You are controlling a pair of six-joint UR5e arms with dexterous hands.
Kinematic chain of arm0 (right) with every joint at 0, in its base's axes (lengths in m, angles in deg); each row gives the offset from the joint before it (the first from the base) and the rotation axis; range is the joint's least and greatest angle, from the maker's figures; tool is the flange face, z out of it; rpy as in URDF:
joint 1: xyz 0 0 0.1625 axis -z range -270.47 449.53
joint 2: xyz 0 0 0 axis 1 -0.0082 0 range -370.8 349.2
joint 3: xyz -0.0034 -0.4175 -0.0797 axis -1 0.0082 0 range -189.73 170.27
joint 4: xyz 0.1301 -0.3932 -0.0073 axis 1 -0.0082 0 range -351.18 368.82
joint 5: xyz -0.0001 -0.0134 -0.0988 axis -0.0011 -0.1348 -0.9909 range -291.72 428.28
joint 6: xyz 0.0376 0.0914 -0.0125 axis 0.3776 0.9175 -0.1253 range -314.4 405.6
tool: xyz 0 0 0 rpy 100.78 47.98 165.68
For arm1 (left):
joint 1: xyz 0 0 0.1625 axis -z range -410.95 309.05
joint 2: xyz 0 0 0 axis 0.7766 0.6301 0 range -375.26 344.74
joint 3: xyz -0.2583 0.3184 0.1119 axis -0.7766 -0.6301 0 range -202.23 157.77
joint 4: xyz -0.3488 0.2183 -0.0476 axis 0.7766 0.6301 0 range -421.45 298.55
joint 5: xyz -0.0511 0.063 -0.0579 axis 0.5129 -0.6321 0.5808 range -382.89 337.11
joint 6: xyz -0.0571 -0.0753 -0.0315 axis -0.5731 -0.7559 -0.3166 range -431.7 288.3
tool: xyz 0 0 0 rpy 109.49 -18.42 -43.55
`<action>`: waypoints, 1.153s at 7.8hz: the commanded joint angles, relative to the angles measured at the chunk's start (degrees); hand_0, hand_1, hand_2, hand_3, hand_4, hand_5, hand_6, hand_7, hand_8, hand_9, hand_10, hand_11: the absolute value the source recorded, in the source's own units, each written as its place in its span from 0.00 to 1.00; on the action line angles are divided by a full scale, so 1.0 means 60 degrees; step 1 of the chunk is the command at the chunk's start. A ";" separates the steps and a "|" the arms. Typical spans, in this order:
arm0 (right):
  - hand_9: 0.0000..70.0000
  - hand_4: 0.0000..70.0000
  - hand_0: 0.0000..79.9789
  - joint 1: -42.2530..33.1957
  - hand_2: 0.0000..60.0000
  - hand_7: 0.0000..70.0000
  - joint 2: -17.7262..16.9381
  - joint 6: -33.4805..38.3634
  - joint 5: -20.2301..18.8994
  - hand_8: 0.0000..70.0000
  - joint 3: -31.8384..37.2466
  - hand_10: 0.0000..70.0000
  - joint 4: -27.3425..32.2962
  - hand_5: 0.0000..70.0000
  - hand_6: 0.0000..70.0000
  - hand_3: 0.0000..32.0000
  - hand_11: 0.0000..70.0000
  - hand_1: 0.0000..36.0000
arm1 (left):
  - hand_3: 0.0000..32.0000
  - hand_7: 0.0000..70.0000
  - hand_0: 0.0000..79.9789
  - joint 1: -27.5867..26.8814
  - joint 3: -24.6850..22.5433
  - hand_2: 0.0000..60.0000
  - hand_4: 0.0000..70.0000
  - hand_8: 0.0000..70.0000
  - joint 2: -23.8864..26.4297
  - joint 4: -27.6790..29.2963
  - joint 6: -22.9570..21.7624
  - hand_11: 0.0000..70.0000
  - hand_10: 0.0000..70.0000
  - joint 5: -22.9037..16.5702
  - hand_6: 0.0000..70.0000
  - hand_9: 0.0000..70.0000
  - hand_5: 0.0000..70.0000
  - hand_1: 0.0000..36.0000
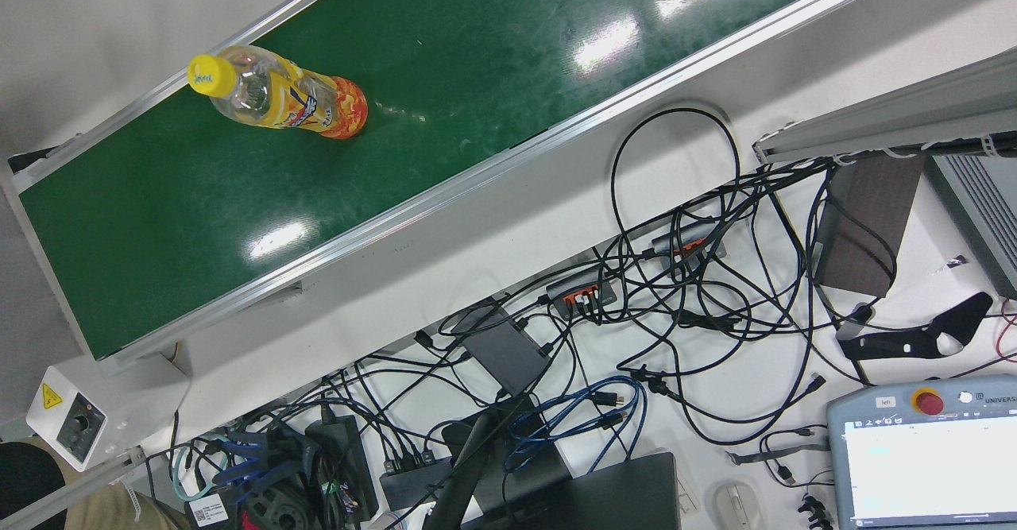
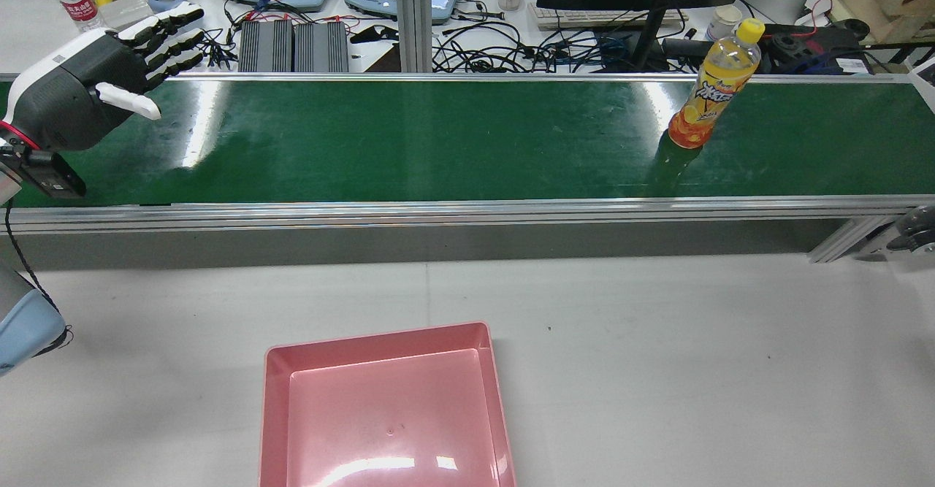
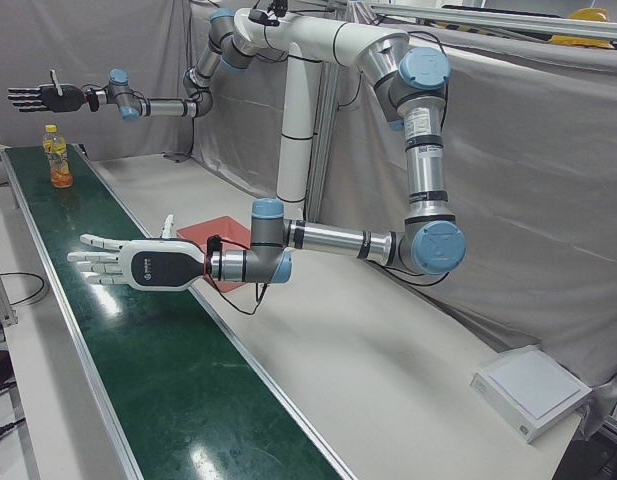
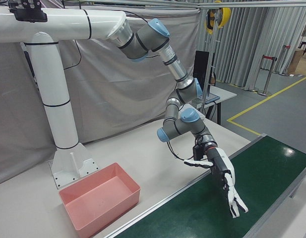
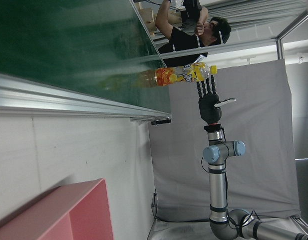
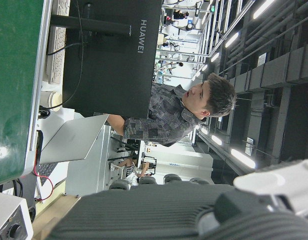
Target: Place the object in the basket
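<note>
Green rubbery belt (image 2: 438, 144), glossy under the lights, and there's my bottle (image 2: 712, 85) standing upright on it at the robot's right end: clear plastic, yellow cap (image 1: 211, 75), orange-and-yellow wrap, rounded base. It's slim and smooth, so I reckon it would slip or tip under a clumsy squeeze. The right robot hand (image 3: 43, 97) is up above and beside that bottle, fingers straight and spread, holding nothing and not touching it. I'd say it's parked there to come down on the body. The left robot hand (image 2: 102, 78) hovers over the far opposite end of the belt, well apart from the bottle, also flat and released with a white shell and dark fingers. I judge it's just keeping clear. The basket (image 2: 376, 341), a pink hard-plastic tub with straight walls and a shiny floor, sits empty on the pale matte bench (image 2: 657, 326) on my side of the belt, placed between the arms so either could reach it. Nothing grasped yet, so the pick hasn't begun.
</note>
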 commanded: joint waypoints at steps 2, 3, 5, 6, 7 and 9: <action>0.00 0.00 0.00 -0.0010 0.00 0.00 0.0007 0.0001 0.0000 0.00 -0.0048 0.00 0.0000 0.00 0.00 0.00 0.00 0.00 | 0.14 0.00 0.65 -0.0021 -0.0025 0.00 0.17 0.09 0.0000 0.0003 -0.0018 0.14 0.08 0.0000 0.00 0.10 0.19 0.18; 0.00 0.00 0.00 -0.0010 0.00 0.00 0.0007 0.0001 0.0000 0.00 -0.0048 0.00 0.0000 0.00 0.00 0.00 0.00 0.00 | 0.14 0.00 0.66 -0.0020 -0.0026 0.00 0.18 0.09 0.0000 -0.0012 -0.0033 0.13 0.08 0.0000 0.00 0.09 0.19 0.18; 0.00 0.00 0.00 -0.0010 0.00 0.00 0.0007 0.0001 0.0000 0.00 -0.0048 0.00 0.0000 0.00 0.00 0.00 0.00 0.00 | 0.14 0.00 0.65 0.0053 -0.0099 0.00 0.18 0.09 0.0015 0.0003 -0.0077 0.12 0.07 -0.0014 0.00 0.09 0.19 0.18; 0.00 0.00 0.00 -0.0010 0.00 0.00 0.0007 0.0001 0.0000 0.00 -0.0048 0.00 0.0000 0.00 0.00 0.00 0.00 0.00 | 0.15 0.00 0.65 0.0067 -0.0085 0.00 0.18 0.09 0.0015 0.0003 -0.0077 0.12 0.07 -0.0015 0.00 0.09 0.19 0.18; 0.00 0.00 0.00 -0.0010 0.00 0.00 -0.0008 0.0001 0.0000 0.00 -0.0048 0.00 0.0000 0.00 0.00 0.00 0.00 0.00 | 0.15 0.00 0.66 0.0068 -0.0099 0.00 0.18 0.09 0.0015 0.0003 -0.0077 0.12 0.07 -0.0015 0.00 0.09 0.19 0.18; 0.00 0.00 0.00 -0.0010 0.00 0.00 -0.0008 0.0001 0.0000 0.00 -0.0048 0.00 0.0000 0.00 0.00 0.00 0.00 0.00 | 0.14 0.00 0.66 0.0053 -0.0099 0.00 0.18 0.09 0.0000 0.0003 -0.0077 0.12 0.07 -0.0015 0.00 0.09 0.19 0.18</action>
